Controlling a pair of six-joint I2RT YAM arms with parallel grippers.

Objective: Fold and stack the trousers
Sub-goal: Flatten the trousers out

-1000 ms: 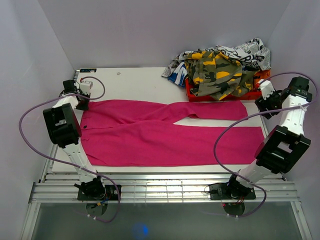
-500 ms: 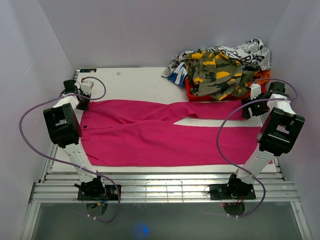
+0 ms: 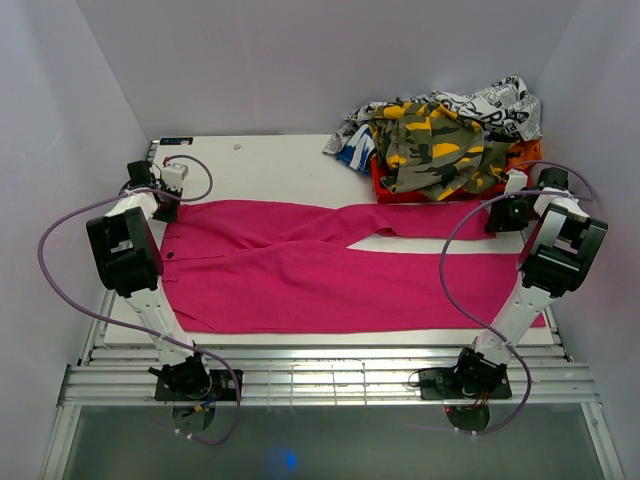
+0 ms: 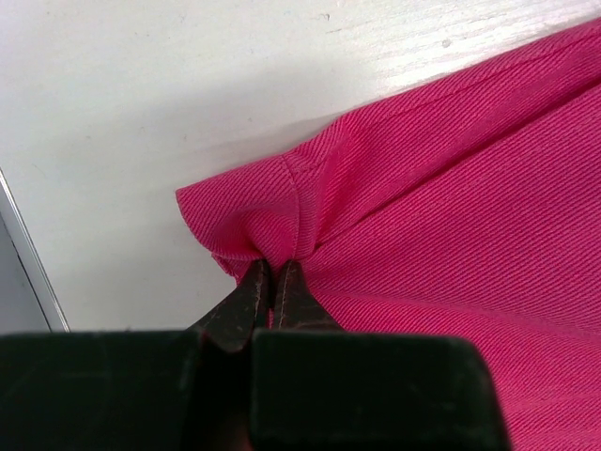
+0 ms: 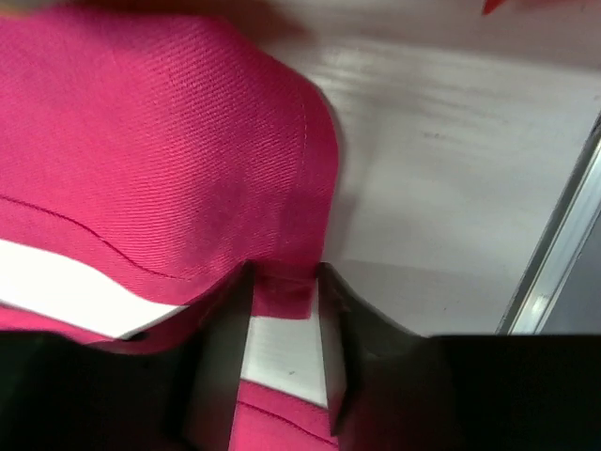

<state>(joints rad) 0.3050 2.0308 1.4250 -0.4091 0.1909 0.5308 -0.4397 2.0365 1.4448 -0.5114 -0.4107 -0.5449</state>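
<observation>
Trousers: the trousers lie flat across the table, waist on the left and legs running right. The far cuff is just beside the clothes pile.
Left gripper: the left gripper is pinched tight on the far waistband corner, probably anchoring that end for the fold.
Right gripper: the right gripper has its jaws apart, straddling the far leg's cuff corner (not clamped yet, by the look of it), lining up a matching grab.
Changed: a second ago the right arm sat out by the table's right edge; now it's swung in onto the cuff. The left one hasn't budged.
</observation>
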